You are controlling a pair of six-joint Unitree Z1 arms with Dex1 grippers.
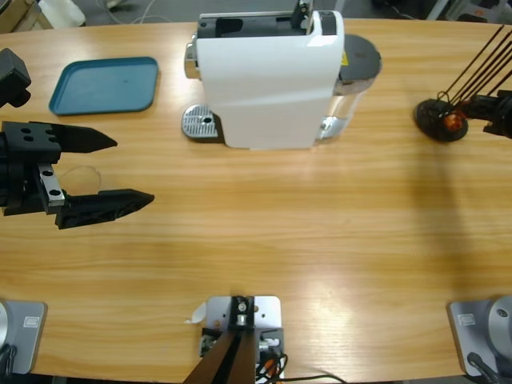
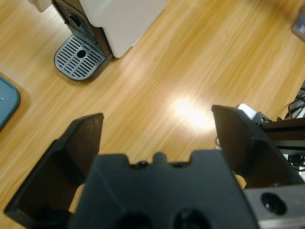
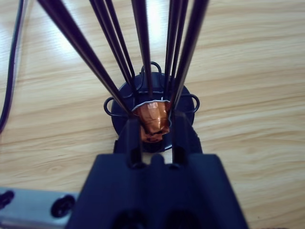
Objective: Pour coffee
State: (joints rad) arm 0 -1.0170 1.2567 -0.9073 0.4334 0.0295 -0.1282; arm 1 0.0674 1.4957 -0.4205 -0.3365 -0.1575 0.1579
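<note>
From above, my left gripper (image 1: 132, 170) reached in from the left edge of the wooden table (image 1: 280, 240), its two jaws spread wide apart, one toward the far side and one toward the near side. A clear glass (image 1: 84, 172) showed only as a faint ring on the wood between them, near their roots, and I could not tell whether it held any coffee. Beyond my left gripper lay a blue tray (image 1: 104, 84), and at the far middle stood the white coffee machine (image 1: 268, 80) with its grey drip tray (image 1: 200, 122) bare at its left foot. Well off to the right, my right gripper (image 1: 466, 118) met a black wire rack (image 1: 436, 120) with a copper capsule (image 1: 454, 121) at its base. Along my left wrist, the jaws gaped wide over bare wood (image 2: 190, 62), nothing touching either one; the gripper's black body hid whatever sat close in, so the glass and the coffee did not show there. The drip tray (image 2: 78, 57) and the machine's white flank (image 2: 124, 19) sat ahead at the upper left, and a corner of the blue tray (image 2: 5, 105) cut the left edge. Along my right wrist, the jaws stood narrow, closed on the copper capsule (image 3: 153, 119) from both sides, with the rack's dark rods (image 3: 143, 47) fanning toward the camera and its round base flat on the table. A dark cable (image 3: 14, 57) ran along the left edge.
</note>
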